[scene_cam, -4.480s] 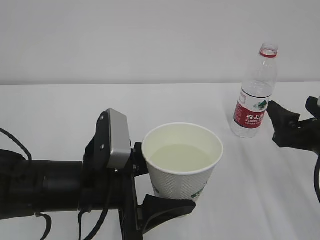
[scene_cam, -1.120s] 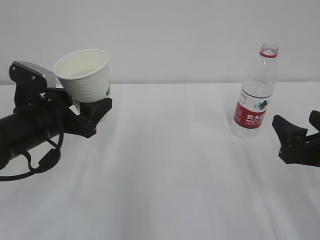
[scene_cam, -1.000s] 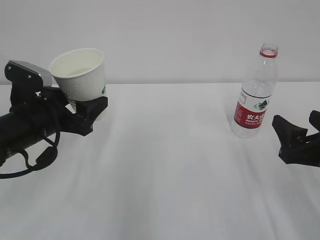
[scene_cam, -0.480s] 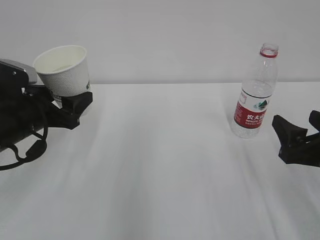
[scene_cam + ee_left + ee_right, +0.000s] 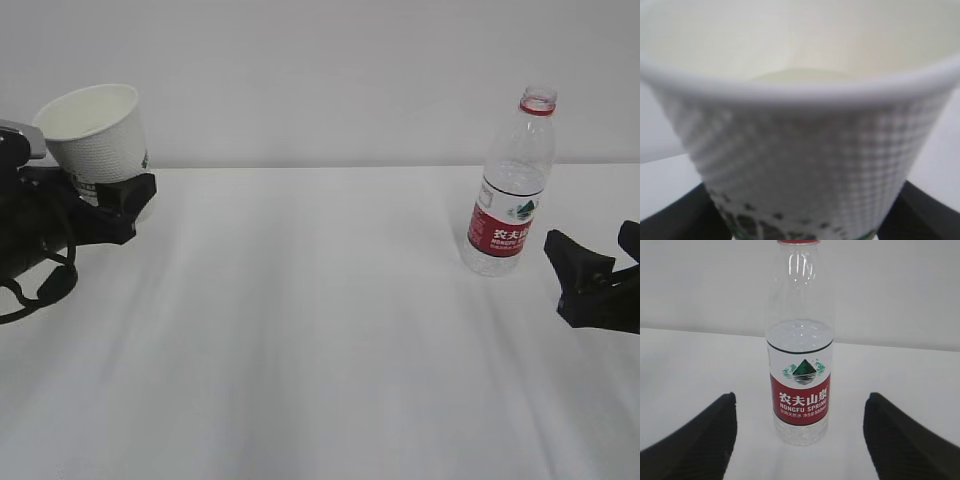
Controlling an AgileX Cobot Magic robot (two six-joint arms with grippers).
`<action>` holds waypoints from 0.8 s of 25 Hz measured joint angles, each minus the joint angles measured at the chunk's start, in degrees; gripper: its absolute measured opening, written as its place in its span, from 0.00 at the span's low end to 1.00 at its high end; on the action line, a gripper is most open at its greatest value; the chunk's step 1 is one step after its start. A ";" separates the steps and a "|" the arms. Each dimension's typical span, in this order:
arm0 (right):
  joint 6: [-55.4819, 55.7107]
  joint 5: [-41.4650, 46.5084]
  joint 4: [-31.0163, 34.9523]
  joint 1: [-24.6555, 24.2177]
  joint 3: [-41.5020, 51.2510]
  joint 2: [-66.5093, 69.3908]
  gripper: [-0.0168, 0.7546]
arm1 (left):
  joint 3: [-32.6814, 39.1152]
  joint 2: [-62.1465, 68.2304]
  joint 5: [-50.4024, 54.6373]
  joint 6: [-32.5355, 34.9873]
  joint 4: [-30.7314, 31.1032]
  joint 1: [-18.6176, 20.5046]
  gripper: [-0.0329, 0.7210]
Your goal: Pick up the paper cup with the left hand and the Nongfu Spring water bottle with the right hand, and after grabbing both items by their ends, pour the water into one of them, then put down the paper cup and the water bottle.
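The white paper cup sits at the far left of the exterior view, leaning slightly, with my left gripper shut on its lower part. In the left wrist view the paper cup fills the frame, a black finger at each bottom corner and pale water inside. The capless Nongfu Spring water bottle stands upright on the table at the right. My right gripper hangs open just right of it. The wrist view shows the bottle ahead of the right gripper, apart from both fingers.
A white tabletop stretches between the two arms and a plain white wall rises behind it. The left arm's cable loops low at the left edge.
My left arm has carried the paper cup leftward and back, from the middle of the table to the far left. The bottle and the right gripper have stayed put.
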 joint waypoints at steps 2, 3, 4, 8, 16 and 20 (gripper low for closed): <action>0.00 0.00 0.00 0.00 0.00 0.00 0.79 | 0.00 0.00 0.00 0.00 -1.38 0.50 0.77; 0.00 0.00 0.00 0.00 0.00 0.00 0.79 | 0.00 0.00 0.00 0.00 -1.90 0.59 0.77; 0.00 0.00 0.00 0.00 0.00 0.00 0.79 | 0.00 0.00 0.00 0.00 -2.34 0.75 0.77; 0.00 0.00 0.00 0.00 0.00 0.00 0.79 | 0.00 0.00 0.00 0.09 -4.06 1.17 0.77; 0.00 0.00 0.00 0.00 0.00 0.00 0.79 | 0.00 0.00 0.00 2.28 -7.34 1.17 0.77; 0.00 0.00 0.00 0.00 0.00 0.00 0.79 | 0.00 0.36 -0.27 3.25 -7.69 1.17 0.77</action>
